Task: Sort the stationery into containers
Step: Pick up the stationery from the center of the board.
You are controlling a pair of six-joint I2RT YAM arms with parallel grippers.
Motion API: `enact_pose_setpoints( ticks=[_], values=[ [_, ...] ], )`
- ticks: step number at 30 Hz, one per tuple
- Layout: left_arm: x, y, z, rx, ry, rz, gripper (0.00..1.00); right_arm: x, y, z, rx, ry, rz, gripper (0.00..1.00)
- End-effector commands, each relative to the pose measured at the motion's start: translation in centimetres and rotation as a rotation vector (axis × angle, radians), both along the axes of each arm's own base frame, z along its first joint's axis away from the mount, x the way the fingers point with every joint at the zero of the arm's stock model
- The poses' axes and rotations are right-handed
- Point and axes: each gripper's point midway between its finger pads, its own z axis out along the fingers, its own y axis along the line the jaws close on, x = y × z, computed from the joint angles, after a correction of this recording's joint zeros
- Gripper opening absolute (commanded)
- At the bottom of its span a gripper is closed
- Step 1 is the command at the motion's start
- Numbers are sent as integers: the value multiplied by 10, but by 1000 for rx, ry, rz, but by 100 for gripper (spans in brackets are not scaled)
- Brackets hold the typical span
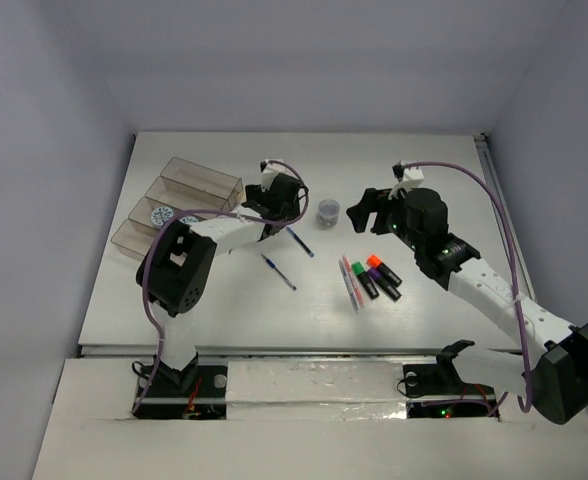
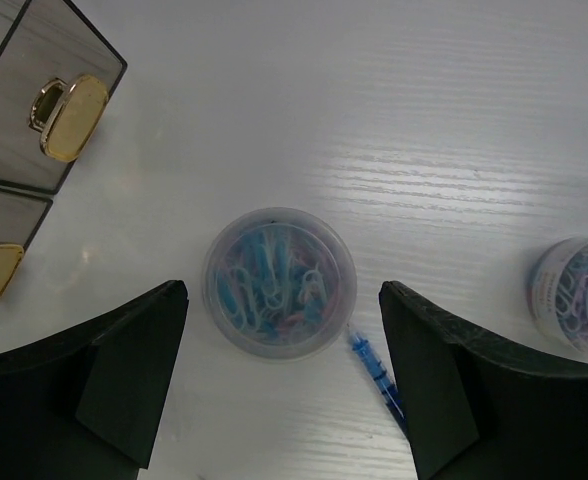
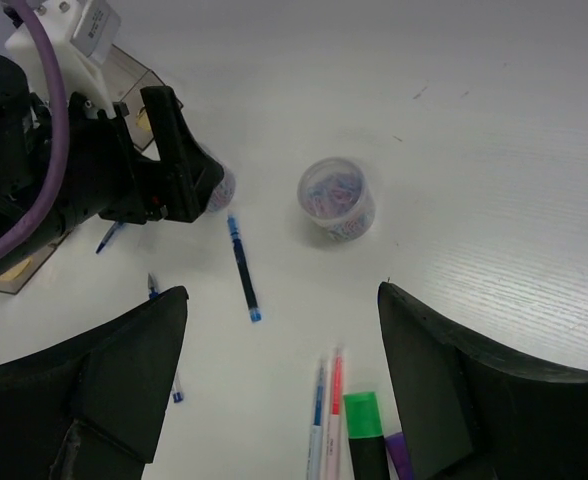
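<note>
Sorting barely begun: two round patterned pieces lie in the containers (image 1: 199,180), the rest is on the table (image 1: 434,160). Left gripper (image 2: 282,300), jaws released, straddles a round tub (image 2: 279,270) near the containers, not gripping. Right gripper (image 3: 282,292) gapes empty. Outstanding — second tub (image 3: 337,195), blue pens (image 1: 278,271), pink pen (image 3: 334,400), markers (image 1: 379,277). One pen tip (image 2: 359,348) lies just beside the straddled tub and may catch

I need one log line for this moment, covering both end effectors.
left end effector: open, over clip tub | right end effector: open, holds nothing | second clip tub: on table
</note>
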Motion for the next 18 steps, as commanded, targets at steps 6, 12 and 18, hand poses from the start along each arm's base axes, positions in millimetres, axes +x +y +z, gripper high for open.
enact_pose_setpoints(
  ticks=[6, 12, 18],
  values=[
    [18, 6, 7, -3, -42, 29, 71, 3, 4, 9, 6, -31, 13, 81],
    [24, 6, 15, -30, -71, 30, 53, 3, 6, 8, 14, -27, 21, 77],
    [31, -1, 58, -93, -147, 21, 25, 2, 7, 8, 18, -28, 25, 75]
  ],
)
